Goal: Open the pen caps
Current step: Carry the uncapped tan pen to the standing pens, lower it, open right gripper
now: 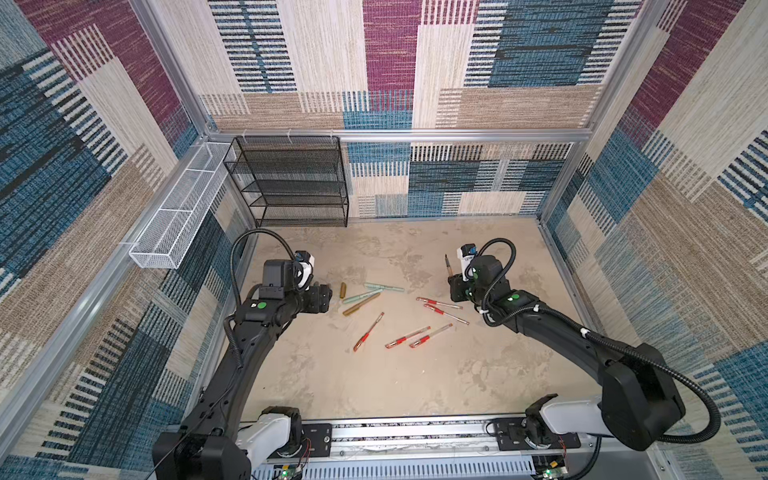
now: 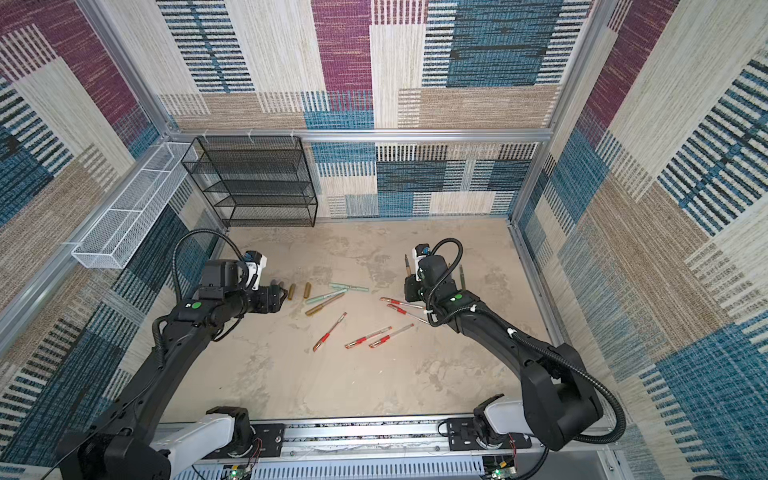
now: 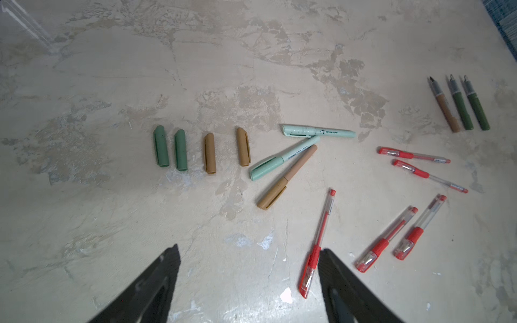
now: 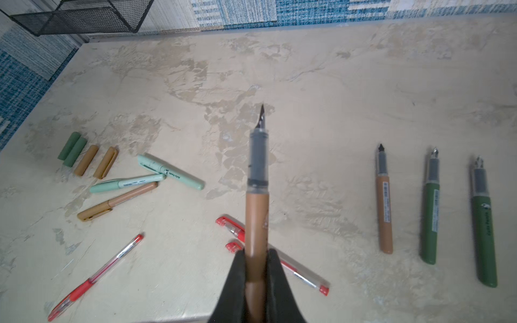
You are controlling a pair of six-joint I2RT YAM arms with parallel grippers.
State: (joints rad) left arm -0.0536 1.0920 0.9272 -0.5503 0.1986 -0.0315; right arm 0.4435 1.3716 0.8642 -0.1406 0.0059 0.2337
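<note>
Loose pen caps lie in a row in the left wrist view: two dark green (image 3: pixel 161 146) (image 3: pixel 180 150) and two golden brown (image 3: pixel 209 153) (image 3: pixel 243 147). Beside them lie two capped mint pens (image 3: pixel 284 158) and a capped brown pen (image 3: pixel 286 176), then several capped red gel pens (image 3: pixel 317 246). My left gripper (image 3: pixel 249 249) (image 1: pixel 328 297) is open and empty, just short of the brown caps (image 2: pixel 291 291). My right gripper (image 4: pixel 256 254) (image 1: pixel 455 286) is shut on an uncapped brown pen barrel (image 4: pixel 256 201), nib pointing away from the jaws.
Three uncapped barrels, one brown (image 4: pixel 383 207) and two green (image 4: pixel 430 218), lie side by side to the right of the held pen. A black mesh shelf (image 1: pixel 291 183) stands at the back wall and a white mesh basket (image 1: pixel 178 212) hangs on the left wall.
</note>
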